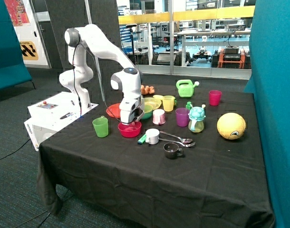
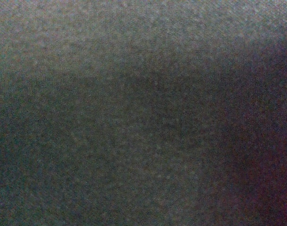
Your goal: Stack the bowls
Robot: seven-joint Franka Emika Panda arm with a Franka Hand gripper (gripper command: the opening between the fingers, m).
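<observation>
Outside view: you are looking at a table draped in a black cloth (image 1: 135, 185), with the white robot arm (image 1: 100, 40) reaching in from 10 o'clock.

Nearest to you, at about 6 o'clock of the cluster of objects, sits a small dark cup (image 1: 172, 150). Just beyond it lie two metal spoons (image 1: 179, 138), and beside them at 9 o'clock a white cup (image 1: 152, 136) with a green marker (image 1: 142, 138) touching its side.

At 9 o'clock of the white cup is the pink-red bowl (image 1: 129, 129), upright on the cloth. The gripper (image 1: 132, 122) hangs straight down over this bowl, its tips at or inside the rim. You cannot tell from here how far apart its fingers stand, or whether they hold anything. A green cup (image 1: 101, 127) stands near the bowl at 9 o'clock.

Beyond the bowl, partly hidden by the gripper, is a flat orange-red plate (image 1: 113, 110). At 3 o'clock of the gripper are a yellow bowl, a green bowl (image 1: 151, 103), a white-and-pink cup (image 1: 159, 116), a yellow cup (image 1: 168, 103), a purple cup (image 1: 182, 117) and a teal-lidded sippy cup (image 1: 196, 119). A yellow ball (image 1: 231, 126) rests well apart at 3 o'clock.

Farthest back stand a green watering can (image 1: 185, 88), a magenta cup (image 1: 214, 97) and some small orange-brown pieces (image 1: 147, 89).

No blue bowl can be made out, and you cannot tell from here whether the yellow and green bowls are stacked.

The wrist view shows only a dark, grainy surface; nothing in it can be identified.
</observation>
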